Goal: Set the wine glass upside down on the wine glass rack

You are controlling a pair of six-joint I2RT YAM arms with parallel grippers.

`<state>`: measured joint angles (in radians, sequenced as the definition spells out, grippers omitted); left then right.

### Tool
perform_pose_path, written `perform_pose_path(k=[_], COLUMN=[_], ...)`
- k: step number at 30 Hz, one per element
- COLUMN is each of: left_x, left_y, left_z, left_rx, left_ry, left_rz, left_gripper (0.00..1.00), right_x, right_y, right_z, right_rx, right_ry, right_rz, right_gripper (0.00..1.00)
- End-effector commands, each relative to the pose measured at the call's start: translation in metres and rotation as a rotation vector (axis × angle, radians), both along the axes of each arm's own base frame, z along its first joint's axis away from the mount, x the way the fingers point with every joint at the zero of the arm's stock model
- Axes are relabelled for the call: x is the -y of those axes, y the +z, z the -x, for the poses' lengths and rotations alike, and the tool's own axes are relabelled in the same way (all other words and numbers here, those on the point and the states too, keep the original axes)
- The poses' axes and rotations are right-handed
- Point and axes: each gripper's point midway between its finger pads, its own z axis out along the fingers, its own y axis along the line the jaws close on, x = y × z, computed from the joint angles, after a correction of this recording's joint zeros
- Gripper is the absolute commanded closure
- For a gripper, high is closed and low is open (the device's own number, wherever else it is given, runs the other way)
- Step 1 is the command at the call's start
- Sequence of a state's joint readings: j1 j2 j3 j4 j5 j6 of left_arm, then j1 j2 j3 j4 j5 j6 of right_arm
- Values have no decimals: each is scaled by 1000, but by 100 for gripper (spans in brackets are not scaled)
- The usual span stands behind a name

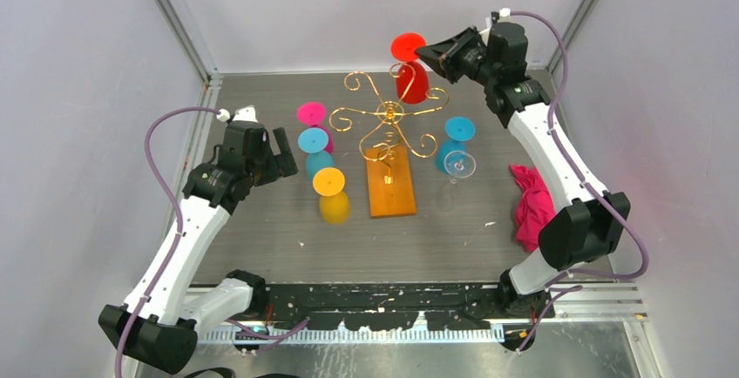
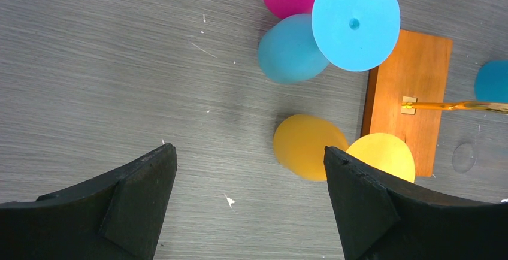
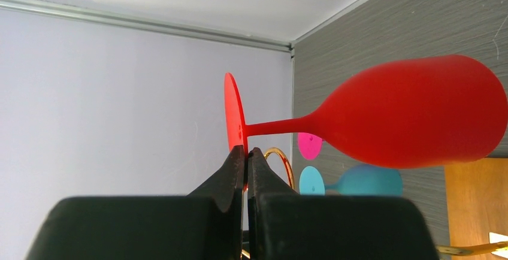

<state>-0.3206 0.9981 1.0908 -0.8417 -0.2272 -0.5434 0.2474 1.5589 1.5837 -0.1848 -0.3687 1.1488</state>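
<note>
So, wine glass (image 1: pixel 411 82): the red one hangs bowl-down at the far curls of the wine glass rack (image 1: pixel 389 117); we can't tell if they touch.
Right gripper (image 3: pixel 245 152): pinched tight on the rim of the glass's foot.
Left gripper (image 2: pixel 248 152): spread wide over the table (image 2: pixel 120 62), holding nothing.
Handling: looks like light, stiff matte plastic to us, not too fragile. That edge pinch could let it swing, so we'd go slow.

- Lighting bright, even and diffuse in all 3 views, from overhead
- Shadows on the grey table (image 1: pixel 261 239) soft and faint
- Table grain crisp in left wrist view
- Right wrist view: red wine glass (image 3: pixel 413 113) sharply focused; right gripper (image 3: pixel 246 152) dark, little surface detail
</note>
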Motion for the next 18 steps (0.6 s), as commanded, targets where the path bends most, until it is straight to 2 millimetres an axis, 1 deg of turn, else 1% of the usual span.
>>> perform_pose_path(k=[1, 7, 12, 18], left_x=[6, 7, 6, 7], left_y=[15, 16, 16, 17], left_z=[-9, -9, -8, -7], left_rx=[59, 63, 63, 65], left_ry=[-11, -10, -6, -6], left_rz=[30, 32, 34, 47], left_gripper=[7, 7, 7, 7], right_x=[-14, -29, -41, -45], right_y=[31, 29, 26, 19], right_z=[4, 7, 16, 29], right_rx=[97, 94, 90, 78], right_ry=[41, 71, 102, 113], right_rz=[-9, 0, 14, 28], right_gripper=[99, 99, 99, 99])
